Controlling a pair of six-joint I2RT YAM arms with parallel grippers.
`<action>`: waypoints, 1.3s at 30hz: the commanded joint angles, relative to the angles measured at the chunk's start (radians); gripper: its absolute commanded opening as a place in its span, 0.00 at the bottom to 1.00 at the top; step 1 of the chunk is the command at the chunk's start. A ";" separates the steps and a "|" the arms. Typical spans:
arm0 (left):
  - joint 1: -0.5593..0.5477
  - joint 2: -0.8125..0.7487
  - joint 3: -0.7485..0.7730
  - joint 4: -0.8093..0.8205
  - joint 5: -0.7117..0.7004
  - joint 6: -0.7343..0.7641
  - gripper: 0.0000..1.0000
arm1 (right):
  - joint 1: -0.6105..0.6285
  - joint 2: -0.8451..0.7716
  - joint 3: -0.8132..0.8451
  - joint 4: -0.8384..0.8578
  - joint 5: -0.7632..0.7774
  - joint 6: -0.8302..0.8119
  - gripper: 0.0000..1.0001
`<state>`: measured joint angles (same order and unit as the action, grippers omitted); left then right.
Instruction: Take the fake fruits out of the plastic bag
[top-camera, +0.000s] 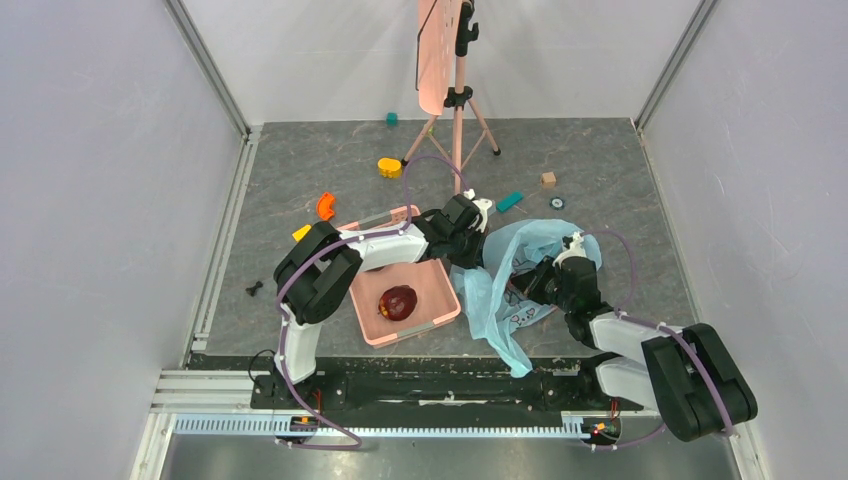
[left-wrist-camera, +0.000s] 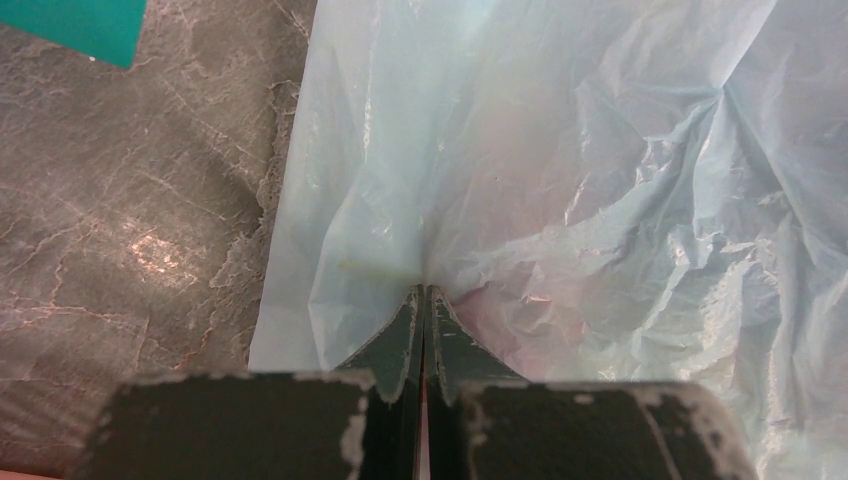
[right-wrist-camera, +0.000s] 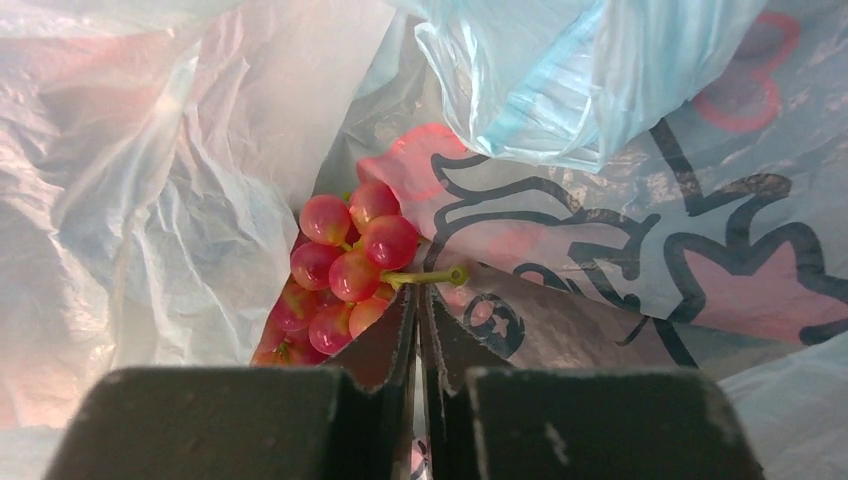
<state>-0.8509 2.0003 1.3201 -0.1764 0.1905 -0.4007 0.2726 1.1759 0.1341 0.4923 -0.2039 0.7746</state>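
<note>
Right now the right hand (right-wrist-camera: 420, 295) is deep inside the plastic bag (right-wrist-camera: 150, 180), with its 2 fingers pressed together. A bunch of fake grapes (right-wrist-camera: 340, 275) lies just past the tips. Its green stem (right-wrist-camera: 445, 275) touches them, but I cannot tell if it is caught. The left hand (left-wrist-camera: 424, 292) pinches the bag's edge. 1 dark-red fake fruit (top-camera: 398, 302) sits in the pink basket (top-camera: 415, 330) beside the bag.

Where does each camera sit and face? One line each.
Top external: above and behind, looking down on the table; both arms show.
Left wrist: on the left arm, facing the plastic bag; left gripper pinches it.
Right wrist: on the right arm, facing the grape bunch; right gripper touches its stem.
All three share the bag.
</note>
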 joint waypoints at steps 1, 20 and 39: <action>-0.005 -0.028 0.008 0.026 0.012 0.047 0.02 | -0.002 -0.026 0.006 0.037 -0.001 -0.011 0.03; 0.004 -0.046 -0.023 0.037 -0.005 0.025 0.02 | -0.003 -0.394 0.133 -0.427 0.130 -0.133 0.03; 0.001 -0.055 -0.113 0.146 0.065 0.009 0.02 | -0.010 -0.237 0.066 -0.277 0.060 -0.098 0.35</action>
<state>-0.8486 1.9636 1.2209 -0.0860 0.2169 -0.4011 0.2718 0.8814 0.2127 0.1013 -0.1005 0.6613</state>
